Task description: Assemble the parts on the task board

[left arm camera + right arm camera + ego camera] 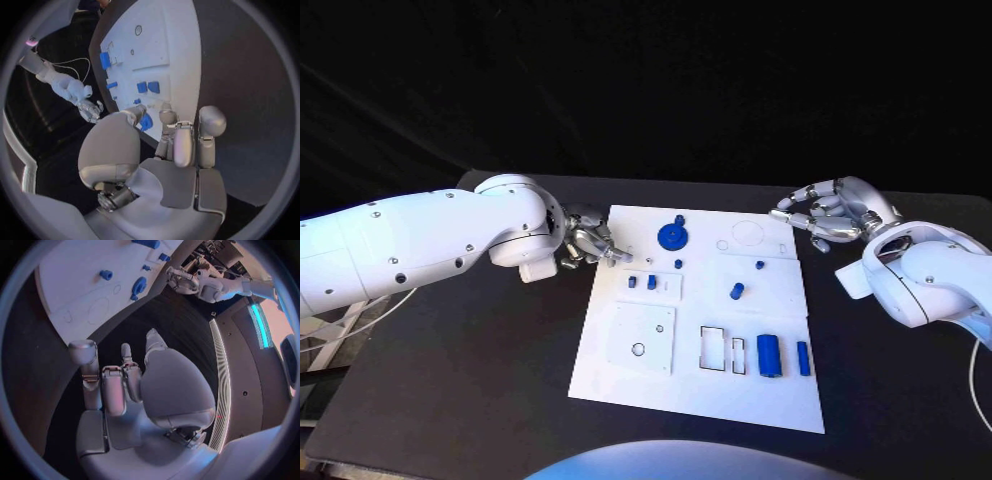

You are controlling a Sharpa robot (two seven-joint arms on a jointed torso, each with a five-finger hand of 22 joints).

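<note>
The white task board point(704, 330) lies mid-table. A blue round disc point(674, 235) stands near its far edge, two small blue pieces point(642, 283) sit left of centre, and a small blue peg point(737, 291) is in the middle. A blue cylinder point(769, 355) and a thin blue bar point(803, 358) lie near the front right. My left hand point(589, 243) hovers at the board's far-left edge, fingers apart and empty; the left wrist view shows the disc point(145, 121) just beyond its fingers point(181, 142). My right hand point(822, 215) sits off the far-right corner, loosely bent, holding nothing.
Black table point(459, 380) surrounds the board on all sides. Outlined recesses point(723, 348) and a round hole point(639, 349) mark the board's front half. The right wrist view shows the board's far corner point(75, 285) and the left hand point(181, 280) across it.
</note>
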